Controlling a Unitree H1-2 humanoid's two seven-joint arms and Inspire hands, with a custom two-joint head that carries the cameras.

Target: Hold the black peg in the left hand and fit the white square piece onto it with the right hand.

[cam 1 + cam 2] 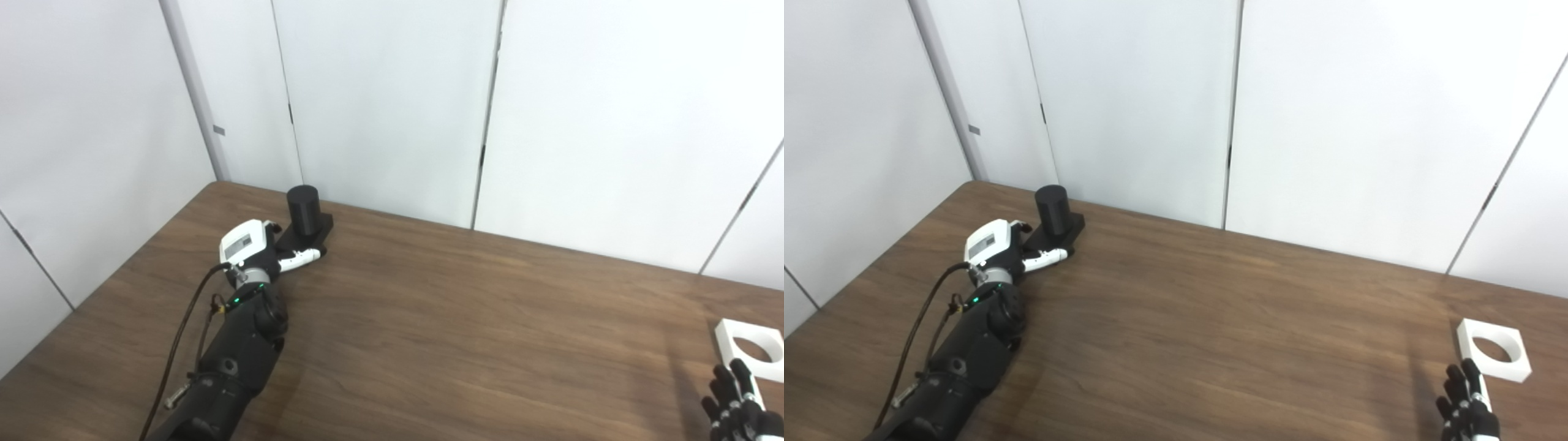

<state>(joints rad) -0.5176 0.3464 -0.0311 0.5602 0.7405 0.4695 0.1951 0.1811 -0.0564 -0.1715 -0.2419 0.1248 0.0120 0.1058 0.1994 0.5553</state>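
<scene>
Black against the brown wood, the peg stands upright on its flat square base near the far left edge of the surface, its long axis vertical. The left hand lies just beside that base on the near-left side, touching or almost touching it; a white-tipped finger stretches along the base's near edge, but the fingers do not wrap the peg, so the hand looks released rather than grasping. From this hand the peg lies ahead and slightly right, far closer to it than to the other arm. Well apart from the peg, at the right edge, the white square piece lies flat with its round hole facing up. The right hand sits just on the near side of the piece, dark fingers spread and pointing toward it, holding nothing; the piece lies directly ahead of it and a little right. In my judgement the left hand must first close around the peg.
</scene>
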